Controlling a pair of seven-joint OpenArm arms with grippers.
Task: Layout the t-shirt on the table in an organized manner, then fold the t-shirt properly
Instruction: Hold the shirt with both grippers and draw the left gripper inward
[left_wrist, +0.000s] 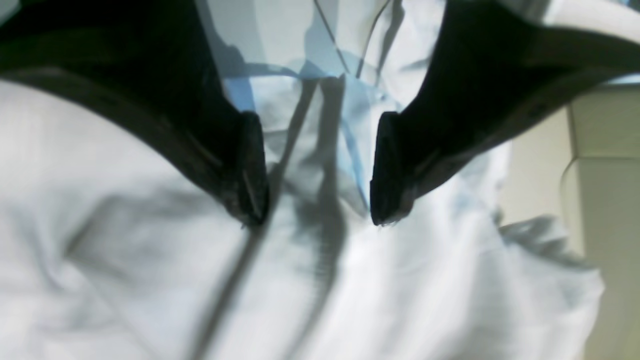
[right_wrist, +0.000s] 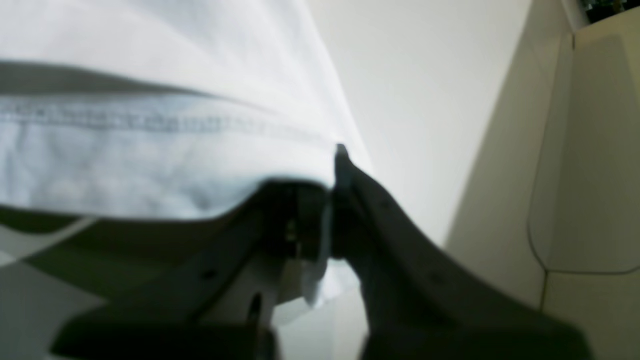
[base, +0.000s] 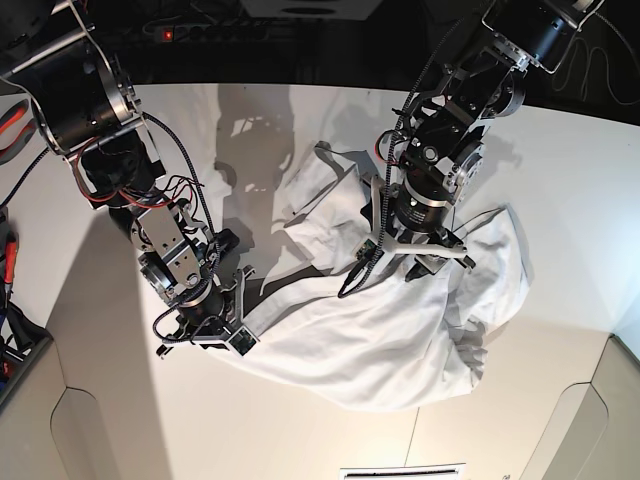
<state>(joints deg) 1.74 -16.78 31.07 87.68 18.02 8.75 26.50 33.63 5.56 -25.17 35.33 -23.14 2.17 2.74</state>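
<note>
While the t-shirt (base: 400, 330) lies rumpled on the worktop (base: 560, 180), we see the right hand (right_wrist: 331, 210) pinching its hem and the left hand (left_wrist: 320, 170) half open above its middle.

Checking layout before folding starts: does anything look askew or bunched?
Yes. The t-shirt lies crumpled and skewed on the table, bunched on the base view's right. The right gripper pinches its edge; the left gripper hangs open above it.
</note>
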